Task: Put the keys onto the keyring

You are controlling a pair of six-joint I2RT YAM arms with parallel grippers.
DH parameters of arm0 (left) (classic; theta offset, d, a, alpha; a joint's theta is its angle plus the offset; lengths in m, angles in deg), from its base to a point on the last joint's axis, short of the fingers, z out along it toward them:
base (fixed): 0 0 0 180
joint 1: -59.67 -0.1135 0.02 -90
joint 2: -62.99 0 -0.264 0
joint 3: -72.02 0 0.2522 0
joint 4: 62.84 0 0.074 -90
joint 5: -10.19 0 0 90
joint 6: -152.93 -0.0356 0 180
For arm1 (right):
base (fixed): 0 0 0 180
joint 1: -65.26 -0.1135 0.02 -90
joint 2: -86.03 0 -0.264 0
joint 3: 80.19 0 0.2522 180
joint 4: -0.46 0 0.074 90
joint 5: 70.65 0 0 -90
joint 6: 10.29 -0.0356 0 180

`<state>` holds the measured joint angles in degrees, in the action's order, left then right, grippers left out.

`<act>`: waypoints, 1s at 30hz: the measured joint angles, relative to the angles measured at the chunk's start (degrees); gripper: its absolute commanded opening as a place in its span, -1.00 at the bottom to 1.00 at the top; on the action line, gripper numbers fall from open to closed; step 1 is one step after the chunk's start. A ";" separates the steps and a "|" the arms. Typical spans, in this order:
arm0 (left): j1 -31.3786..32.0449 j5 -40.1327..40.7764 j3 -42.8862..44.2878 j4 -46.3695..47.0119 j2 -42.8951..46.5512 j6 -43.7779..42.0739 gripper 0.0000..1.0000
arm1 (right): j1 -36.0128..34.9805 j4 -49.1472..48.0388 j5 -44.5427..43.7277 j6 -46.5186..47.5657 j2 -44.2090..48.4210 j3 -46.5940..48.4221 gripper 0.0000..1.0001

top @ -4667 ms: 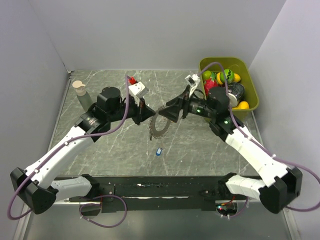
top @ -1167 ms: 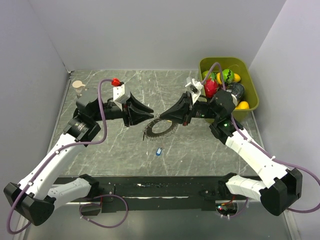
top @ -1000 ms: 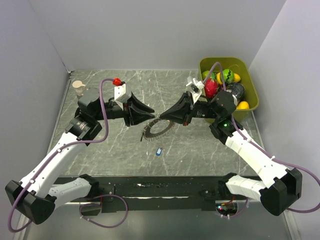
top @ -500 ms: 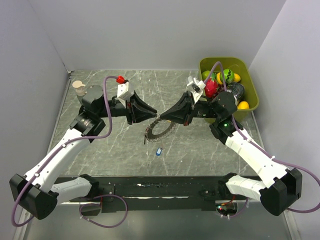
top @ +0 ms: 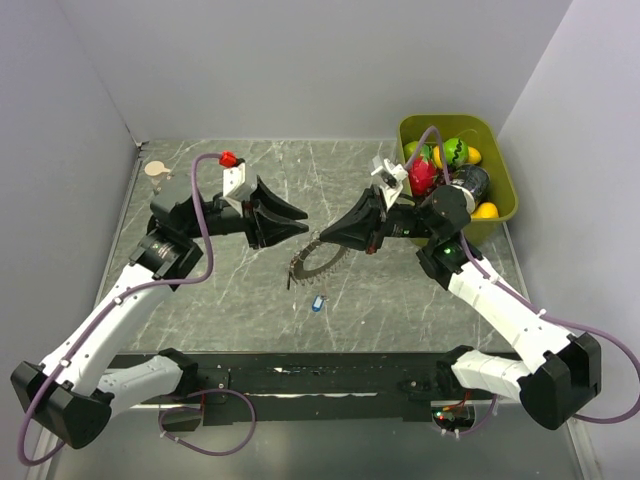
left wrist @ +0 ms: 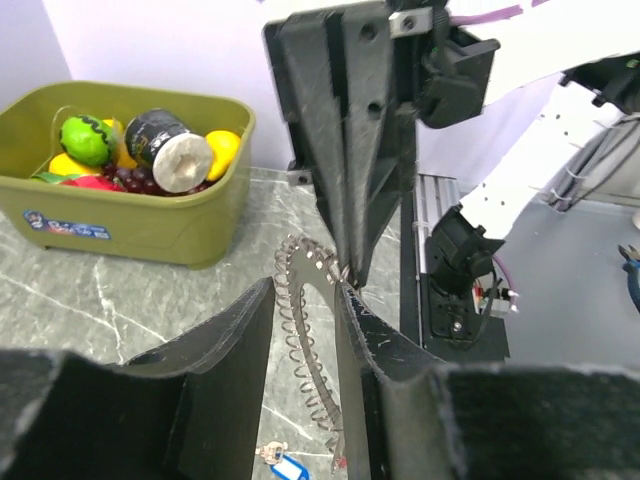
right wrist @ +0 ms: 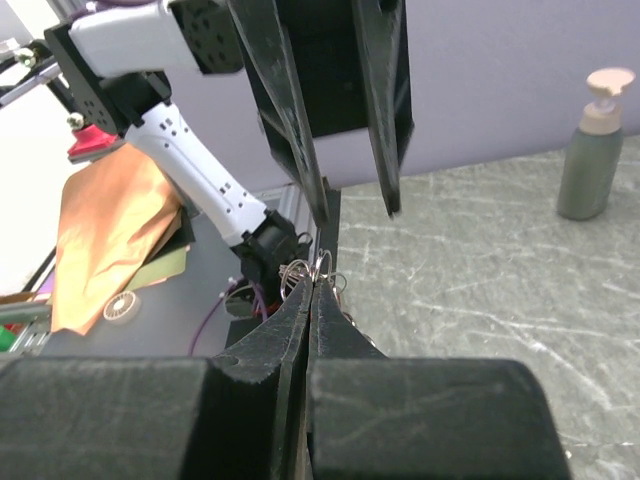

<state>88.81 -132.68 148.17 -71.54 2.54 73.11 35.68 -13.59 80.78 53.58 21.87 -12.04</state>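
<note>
Left gripper [top: 301, 222] has pulled back a bit, away from the bin [top: 447, 119], its fingers apart. Right gripper [top: 325, 238] pinches the top rim of the keyring [top: 310, 260]. It hangs tilted, long side slanting down away from the bin, above a loose blue key [top: 318, 302]

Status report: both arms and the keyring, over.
Right gripper shut on the keyring, pinching its upper edge. Left gripper open, fingers facing the ring. Blue key loose on the table, not yet threaded. Only the keyring between the grippers.
</note>
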 measured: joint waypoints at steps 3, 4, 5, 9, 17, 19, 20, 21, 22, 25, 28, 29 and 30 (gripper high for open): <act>-0.22 -1.33 0.59 -0.15 -0.11 0.07 -0.31 | 0.02 -0.55 0.63 -0.04 -0.26 -0.87 -1.00; -0.24 -1.95 0.76 -0.13 -0.33 0.17 -0.32 | 0.02 -0.59 0.79 -0.04 -0.42 -1.14 -1.00; -0.24 -2.69 0.85 -0.15 -0.57 0.31 -0.33 | 0.02 -0.52 0.94 -0.09 -0.59 -1.29 -1.00; -0.26 -4.50 0.85 -0.20 -1.60 1.11 -0.38 | 0.02 -0.52 1.11 -0.24 -1.16 -1.31 -1.00; -0.26 -6.54 1.22 -1.40 -4.20 1.16 -0.43 | 0.02 -0.44 1.18 -0.20 -1.27 -1.31 -1.00; -0.26 -6.99 1.25 -1.66 -4.46 1.14 -0.43 | 0.13 -0.15 1.20 -0.15 -1.27 -1.31 -1.00; -0.31 -7.28 1.25 -1.75 -4.50 1.11 -0.43 | 0.13 -0.07 1.18 -0.02 -1.27 -1.31 -1.00; -0.31 -7.41 1.25 -1.81 -4.55 1.11 -0.43 | 0.15 -0.02 1.18 0.02 -1.27 -1.31 -1.00; -0.31 -7.69 1.27 -1.92 -4.55 1.11 -0.43 | 0.17 -0.02 1.18 0.09 -1.27 -1.31 -1.00; -0.31 -8.02 1.27 -2.32 -4.59 1.07 -0.46 | 0.17 -0.02 1.18 0.13 -1.27 -1.31 -1.00; -0.31 -8.41 1.27 -3.02 -4.66 0.92 -0.59 | 0.17 -0.02 1.18 0.13 -1.27 -1.31 -1.00; -0.31 -8.41 1.29 -3.32 -4.68 0.61 -0.66 | 0.17 -0.02 1.18 0.13 -1.27 -1.31 -1.00; -0.31 -8.39 1.29 -3.76 -4.70 0.31 -0.69 | 0.17 -0.02 1.18 0.11 -1.27 -1.31 -1.00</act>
<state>88.51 -141.07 149.46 -75.30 -2.16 73.42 35.85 -13.61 81.96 53.69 20.60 -13.35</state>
